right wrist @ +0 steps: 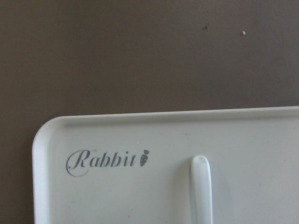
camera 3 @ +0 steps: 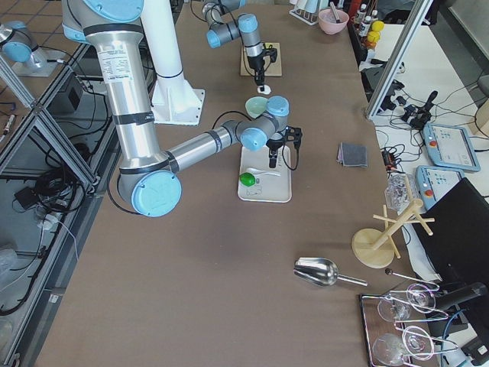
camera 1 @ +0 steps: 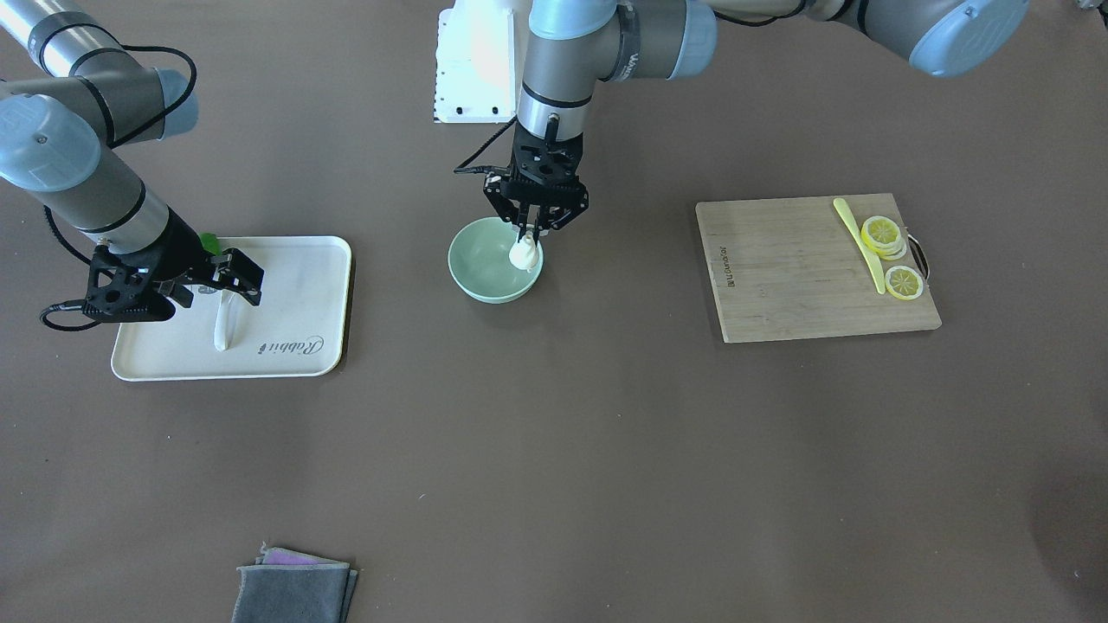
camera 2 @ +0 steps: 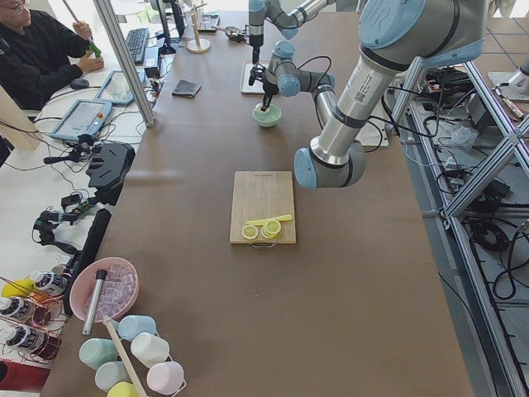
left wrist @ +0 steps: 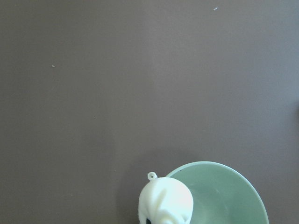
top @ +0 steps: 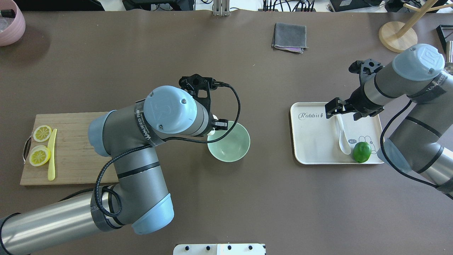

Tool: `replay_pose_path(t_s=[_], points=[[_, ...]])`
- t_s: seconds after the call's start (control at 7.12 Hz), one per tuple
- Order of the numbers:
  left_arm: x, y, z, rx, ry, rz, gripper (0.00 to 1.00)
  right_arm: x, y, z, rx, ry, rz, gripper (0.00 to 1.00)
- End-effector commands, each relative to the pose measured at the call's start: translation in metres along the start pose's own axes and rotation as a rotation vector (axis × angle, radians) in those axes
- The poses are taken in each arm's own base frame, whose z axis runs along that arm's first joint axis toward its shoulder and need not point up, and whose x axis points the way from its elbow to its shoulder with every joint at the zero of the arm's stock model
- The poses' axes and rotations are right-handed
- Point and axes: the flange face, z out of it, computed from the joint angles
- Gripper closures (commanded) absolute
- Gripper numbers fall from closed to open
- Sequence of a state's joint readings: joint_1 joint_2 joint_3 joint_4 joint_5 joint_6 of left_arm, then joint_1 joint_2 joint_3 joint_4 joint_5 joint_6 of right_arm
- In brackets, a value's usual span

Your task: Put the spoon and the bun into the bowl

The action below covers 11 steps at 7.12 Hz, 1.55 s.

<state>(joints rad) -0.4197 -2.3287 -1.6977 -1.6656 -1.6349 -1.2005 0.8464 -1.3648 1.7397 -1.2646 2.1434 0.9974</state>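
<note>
My left gripper (camera 1: 530, 232) is shut on the small white bun (camera 1: 525, 253) and holds it over the inner edge of the pale mint-green bowl (camera 1: 485, 268). In the left wrist view the bun (left wrist: 166, 201) hangs at the bowl's (left wrist: 229, 196) rim. The white spoon (top: 342, 136) lies on the white tray (top: 311, 141), scoop toward the robot. My right gripper (top: 341, 112) is open and hovers over the spoon's handle end (right wrist: 200, 186) without touching it. It also shows in the front-facing view (camera 1: 245, 279) above the spoon (camera 1: 223, 324).
A green lime (top: 361, 151) sits on the tray beside the spoon's scoop. A wooden cutting board (camera 1: 796, 277) holds a yellow knife (camera 1: 861, 242) and lemon slices (camera 1: 903, 282). A folded grey cloth (camera 1: 294, 588) lies at the far edge.
</note>
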Motion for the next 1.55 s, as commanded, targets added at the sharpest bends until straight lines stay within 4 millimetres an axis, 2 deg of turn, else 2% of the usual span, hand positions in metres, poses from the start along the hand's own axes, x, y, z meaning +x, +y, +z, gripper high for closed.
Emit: replay_pose_path(t_s=[0.0, 0.28, 0.42, 0.56, 0.7, 0.84, 1.12, 1.4], points=[[0.029, 0.022, 0.019, 0.019, -0.02, -0.008, 1.0, 0.008, -0.004, 0.01, 0.0, 0.025, 0.014, 0.0], [0.03, 0.025, 0.026, 0.012, -0.031, -0.004, 1.0, 0.006, -0.003, 0.008, 0.001, 0.02, 0.017, 0.0], [0.038, 0.022, 0.032, 0.009, -0.039, 0.001, 0.71, 0.01, -0.004, 0.012, -0.002, 0.03, 0.023, 0.0], [0.041, 0.021, 0.032, 0.015, -0.026, 0.003, 0.29, 0.015, -0.009, 0.02, 0.01, 0.057, 0.029, 0.0], [0.04, 0.021, 0.032, 0.016, -0.024, 0.003, 0.2, 0.016, -0.022, 0.036, 0.009, 0.082, 0.041, 0.0], [0.04, 0.02, 0.032, 0.02, -0.024, 0.005, 0.03, 0.013, -0.026, 0.039, 0.006, 0.082, 0.042, 0.0], [0.036, 0.011, 0.029, 0.048, -0.028, 0.016, 0.03, 0.007, -0.024, 0.037, 0.006, 0.074, 0.037, 0.0], [0.03, -0.003, 0.026, 0.063, -0.032, 0.005, 0.03, 0.004, -0.021, 0.04, 0.0, 0.073, 0.031, 0.05]])
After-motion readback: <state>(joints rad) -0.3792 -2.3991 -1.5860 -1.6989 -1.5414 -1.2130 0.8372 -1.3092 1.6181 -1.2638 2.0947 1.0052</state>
